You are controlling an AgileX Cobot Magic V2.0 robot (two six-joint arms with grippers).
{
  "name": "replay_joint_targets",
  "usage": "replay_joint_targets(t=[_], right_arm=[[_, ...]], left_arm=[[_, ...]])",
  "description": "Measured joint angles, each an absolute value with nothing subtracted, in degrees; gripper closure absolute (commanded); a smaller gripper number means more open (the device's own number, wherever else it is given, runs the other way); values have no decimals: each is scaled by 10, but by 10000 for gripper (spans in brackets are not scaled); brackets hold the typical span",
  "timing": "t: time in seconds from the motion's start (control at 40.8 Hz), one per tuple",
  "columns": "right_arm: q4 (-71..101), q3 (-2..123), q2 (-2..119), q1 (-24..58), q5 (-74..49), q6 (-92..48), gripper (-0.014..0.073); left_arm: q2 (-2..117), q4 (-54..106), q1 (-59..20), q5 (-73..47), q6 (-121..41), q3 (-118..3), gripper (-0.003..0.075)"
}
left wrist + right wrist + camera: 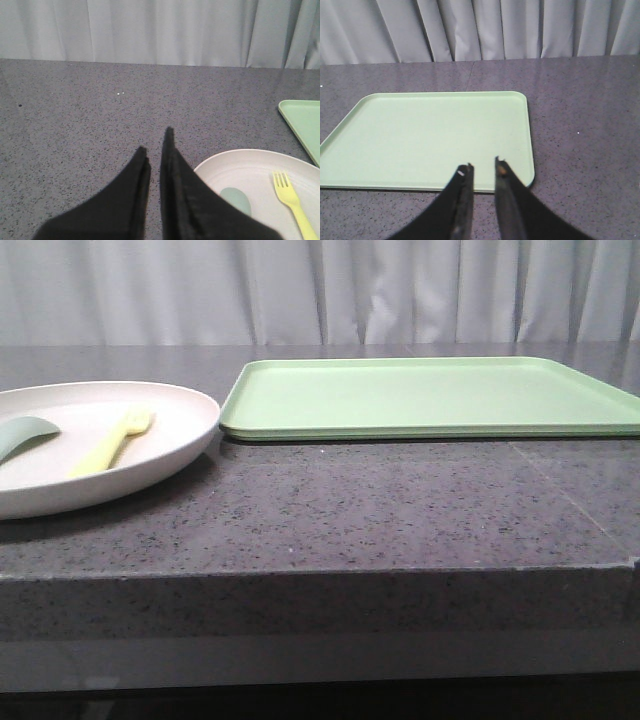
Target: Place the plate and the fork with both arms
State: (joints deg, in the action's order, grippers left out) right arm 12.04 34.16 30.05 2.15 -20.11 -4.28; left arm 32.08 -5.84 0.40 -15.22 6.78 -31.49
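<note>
— What do your claws hold?
— Nothing. My left gripper (155,142) and right gripper (484,167) each have fingers nearly together, a thin gap between.
— And beyond?
— The small pale yellow plastic fork (112,441) lies in the large round off-white plate (150,475), beside a grey-green spoon (22,432). The flat light-green rectangular tray (430,395) sits just right, on the speckled grey stone table (380,510).

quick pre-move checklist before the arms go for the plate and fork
1. Fork lies loose in the plate: ok.
2. Spoon also in the plate, apart from the fork: not ok if the plate must travel bare.
3. Tray surface bare: ok.
4. Left gripper holds nothing, jaws nearly together: ok.
5. Right gripper holds nothing, above the tray's near edge: ok.
6. Plate's far left rim: cannot tell, out of view.
</note>
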Motion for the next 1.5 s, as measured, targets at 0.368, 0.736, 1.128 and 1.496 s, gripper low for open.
replay_joint_targets(t=[0.368, 0.736, 1.128, 1.496], right_arm=[[120, 342, 301, 21, -201, -43, -41], [120, 342, 301, 21, -202, -43, -41], [120, 342, 301, 21, -201, -43, -41], [120, 342, 301, 21, -201, -43, -41]], left_arm=[[321, -57, 4, -152, 68, -315, 122], [381, -51, 4, -148, 68, -334, 143], [610, -33, 4, -322, 68, -482, 143], [779, 0, 4, -440, 63, -580, 190]])
